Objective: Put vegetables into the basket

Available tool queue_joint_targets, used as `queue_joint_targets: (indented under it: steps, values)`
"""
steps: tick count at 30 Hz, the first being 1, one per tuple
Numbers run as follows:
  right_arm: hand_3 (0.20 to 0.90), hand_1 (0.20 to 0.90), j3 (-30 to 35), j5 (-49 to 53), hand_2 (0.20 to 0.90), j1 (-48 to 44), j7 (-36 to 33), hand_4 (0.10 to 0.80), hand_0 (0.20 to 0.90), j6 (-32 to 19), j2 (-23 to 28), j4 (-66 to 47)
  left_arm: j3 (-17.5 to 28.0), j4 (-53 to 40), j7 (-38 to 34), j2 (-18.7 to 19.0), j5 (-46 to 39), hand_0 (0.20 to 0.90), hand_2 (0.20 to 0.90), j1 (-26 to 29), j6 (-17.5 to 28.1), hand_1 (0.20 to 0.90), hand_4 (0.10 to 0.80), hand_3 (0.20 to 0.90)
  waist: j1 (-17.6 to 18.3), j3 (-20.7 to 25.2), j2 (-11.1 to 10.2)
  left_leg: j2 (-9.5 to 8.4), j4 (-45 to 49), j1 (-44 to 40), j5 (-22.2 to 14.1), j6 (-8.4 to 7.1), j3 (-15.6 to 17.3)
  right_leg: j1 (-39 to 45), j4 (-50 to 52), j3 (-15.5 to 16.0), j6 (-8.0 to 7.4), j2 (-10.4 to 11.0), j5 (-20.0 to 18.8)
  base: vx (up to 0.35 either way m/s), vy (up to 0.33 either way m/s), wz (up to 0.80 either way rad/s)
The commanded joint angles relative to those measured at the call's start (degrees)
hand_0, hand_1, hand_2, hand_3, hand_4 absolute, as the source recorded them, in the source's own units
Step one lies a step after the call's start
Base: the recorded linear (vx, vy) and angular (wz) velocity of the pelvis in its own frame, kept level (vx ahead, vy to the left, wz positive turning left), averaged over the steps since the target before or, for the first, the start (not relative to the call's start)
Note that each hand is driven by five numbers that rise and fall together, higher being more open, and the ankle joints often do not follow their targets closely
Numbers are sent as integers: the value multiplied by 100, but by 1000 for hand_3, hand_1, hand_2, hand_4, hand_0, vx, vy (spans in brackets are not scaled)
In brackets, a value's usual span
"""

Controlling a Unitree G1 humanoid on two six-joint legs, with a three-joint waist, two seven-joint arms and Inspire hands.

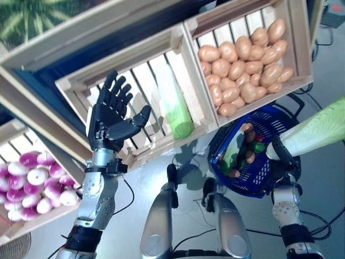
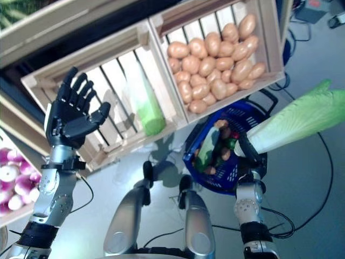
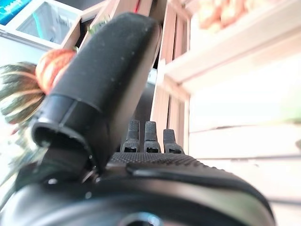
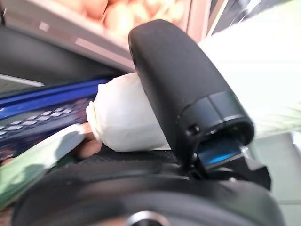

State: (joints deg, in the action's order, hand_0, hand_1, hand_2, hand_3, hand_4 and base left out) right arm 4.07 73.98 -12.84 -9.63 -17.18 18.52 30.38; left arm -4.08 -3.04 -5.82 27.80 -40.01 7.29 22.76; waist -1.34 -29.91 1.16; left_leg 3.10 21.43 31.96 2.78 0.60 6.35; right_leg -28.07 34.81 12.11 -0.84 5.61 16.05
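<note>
My right hand [image 1: 284, 156] is shut on the white stem of a long pale-green cabbage [image 1: 318, 129], which sticks out to the right, just beside the blue basket [image 1: 269, 178]. The right wrist view shows the thumb [image 4: 178, 89] wrapped over that white stem [image 4: 124, 117]. Potatoes, a green vegetable and something red lie in the basket. A second green cabbage [image 1: 175, 105] lies in the slatted wooden crate [image 1: 156, 81]. Raised in front of that crate, my left hand [image 1: 110, 118] is open with its fingers spread, holding nothing.
A crate of potatoes [image 1: 242, 59] stands behind the basket. At the far left, another crate holds purple-white turnips [image 1: 32, 181]. Striped and orange squashes [image 3: 28, 84] show in the left wrist view. The basket stands on the pale floor.
</note>
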Motion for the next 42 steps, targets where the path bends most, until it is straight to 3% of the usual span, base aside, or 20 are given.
queue_joint_targets:
  steps: [1, 6, 10, 14, 21, 29, 30, 31, 35, 38, 39, 41, 42]
  values:
    - [300, 300, 218, 563, 300, -184, 545, 400, 300, -733, 270, -116, 109, -439, -381, -11, 577, 900, 900, 445, 907, 900, 800, 900, 16, 12, 113, 9, 945, 522, -780, -275, -85, -434, 150, 131, 117, 26, -482, -22, -19, 10]
    - [300, 300, 5, 550, 300, -788, 413, 400, 300, -475, 261, 485, -172, -352, -1033, 29, 1015, 900, 900, 864, 735, 900, 800, 900, -42, 12, 166, -36, 1378, 1203, -886, -87, -47, -1369, 843, 60, 142, 205, -401, -19, 13, 8]
    - [300, 300, -103, 638, 300, -1103, 200, 400, 300, -269, 261, 996, -297, -226, -1115, -52, 987, 900, 900, 991, 590, 900, 800, 900, -82, 12, 267, -149, 2047, 1602, -1296, -14, -137, -1826, 1487, -62, 131, 271, -169, 38, 7, 2]
    - [300, 300, -156, 448, 300, -1403, -226, 400, 300, 20, 315, 1443, -380, -207, -1521, -22, 1381, 900, 900, 1077, 601, 900, 800, 900, -132, 12, 333, -183, 2314, 1953, -1330, 97, -74, -2195, 1688, -36, 191, 321, -285, 57, 1, 9]
    - [300, 300, -163, 407, 300, -1688, -476, 400, 300, 598, 464, 2128, -504, -305, -1736, 49, 1480, 900, 900, 1202, 290, 900, 800, 900, -229, 12, 394, -270, 2912, 2216, -1681, 125, -98, -2457, 2199, -72, 155, 398, -98, 59, -13, 3]
    - [300, 300, 18, 1185, 300, -1790, -568, 400, 300, 1293, 511, 2645, -582, -342, -1473, 186, 1296, 900, 900, 1208, -35, 900, 800, 900, -315, 12, 319, -312, 3364, 2414, -1828, 147, -132, -2642, 2539, 2, 110, 434, -114, 27, -53, 6]
    - [822, 822, 46, 1228, 822, -1790, -615, 748, 822, 1298, 513, 2661, -589, -358, -1442, 197, 1266, 900, 900, 1203, -47, 900, 800, 900, -317, 12, 316, -308, 3375, 2422, -1831, 152, -135, -2646, 2538, 11, 106, 435, -122, 10, -58, 8]
    - [900, 900, 94, 1362, 900, -1806, -739, 800, 900, 1263, 510, 2709, -619, -378, -1409, 220, 1244, 900, 900, 1202, -45, 900, 800, 900, -323, 12, 305, -305, 3386, 2426, -1842, 153, -140, -2629, 2506, 21, 100, 423, -135, 1, -42, 6]
    - [900, 900, 252, 1565, 900, -1826, -1108, 800, 900, 1158, 432, 2853, -747, -373, -1321, 206, 1286, 900, 900, 1199, 31, 900, 800, 900, -318, 12, 279, -270, 3338, 2326, -1867, 172, -127, -2537, 2431, 59, 96, 389, -167, 2, -32, 3]
    - [900, 900, 349, 1728, 900, -1805, -1357, 800, 900, 723, 342, 2749, -802, -470, -1135, 259, 1642, 900, 900, 1174, 83, 900, 800, 900, -302, 12, 285, -237, 3258, 2291, -1733, 211, -82, -2520, 2343, 147, 172, 400, -296, -22, -1, 0]
    - [900, 900, 355, 1794, 900, -1782, -1380, 800, 900, 639, 315, 2724, -821, -475, -1144, 264, 1724, 900, 900, 1163, 96, 900, 800, 900, -291, 12, 291, -258, 3273, 2185, -1828, 167, -113, -2422, 2350, 85, 106, 370, -225, 0, 0, 0]
    - [900, 900, 387, 1799, 900, -1686, -1525, 800, 900, 331, 176, 2538, -858, -552, -1187, 360, 2181, 900, 900, 1178, 124, 900, 800, 900, -246, 12, 311, -191, 3149, 2150, -1663, 177, -27, -2370, 2197, 119, 160, 375, -349, 5, 27, -2]
    - [900, 900, 400, 1817, 900, -1598, -1502, 800, 900, 198, 86, 2428, -869, -593, -1267, 445, 2550, 900, 900, 1215, 93, 900, 800, 900, -198, 12, 325, -172, 3064, 1955, -1725, 139, -20, -2198, 2102, 34, 98, 337, -293, -52, 66, -7]
